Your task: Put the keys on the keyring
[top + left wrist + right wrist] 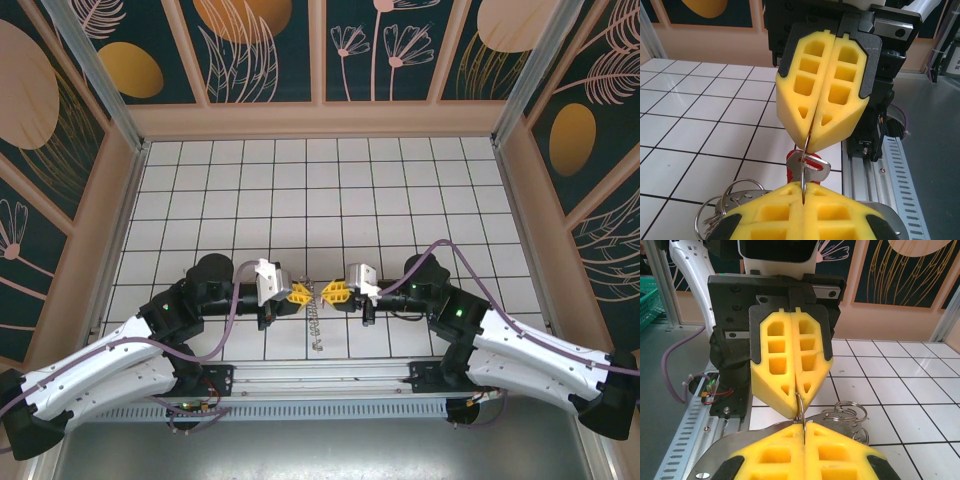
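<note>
Two tools meet tip to tip over the near middle of the tabletop (400,200), each pressed together on the keyring (804,165). The left tool (297,295) and right tool (337,294) both pinch the thin grey wire in the seam between their yellow foam pads (840,90), leaving a short bare stretch of wire between the tips. The key (791,162), small, red and flat, sits against that stretch, touching a key-shaped silver plate (816,168); whether it is threaded on the wire cannot be told. Round silver loops (732,197) bunch low beside the left tool. The pads are blocky with square hollows, tapering to blunt wedges. The tabletop is white, gridded with dark lines.
</note>
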Action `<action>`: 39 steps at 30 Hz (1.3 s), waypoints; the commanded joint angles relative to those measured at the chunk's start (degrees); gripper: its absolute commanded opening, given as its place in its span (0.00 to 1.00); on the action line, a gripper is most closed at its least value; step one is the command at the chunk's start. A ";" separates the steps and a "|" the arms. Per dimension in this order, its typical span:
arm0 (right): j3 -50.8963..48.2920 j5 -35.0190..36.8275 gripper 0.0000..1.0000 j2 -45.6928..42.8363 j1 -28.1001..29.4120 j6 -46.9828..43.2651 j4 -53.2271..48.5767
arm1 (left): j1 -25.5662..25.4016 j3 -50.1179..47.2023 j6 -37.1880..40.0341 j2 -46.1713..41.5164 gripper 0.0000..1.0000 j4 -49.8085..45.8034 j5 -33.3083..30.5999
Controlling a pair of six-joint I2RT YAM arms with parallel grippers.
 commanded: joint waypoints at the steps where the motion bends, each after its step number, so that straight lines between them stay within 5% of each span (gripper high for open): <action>1: 0.93 -1.62 0.00 -0.02 -0.34 1.06 1.78 | -0.32 1.56 0.76 0.05 0.00 1.39 1.16; 39: 1.28 -3.65 0.00 -0.28 -0.40 0.89 0.90 | -0.31 1.65 0.91 0.17 0.00 1.13 0.73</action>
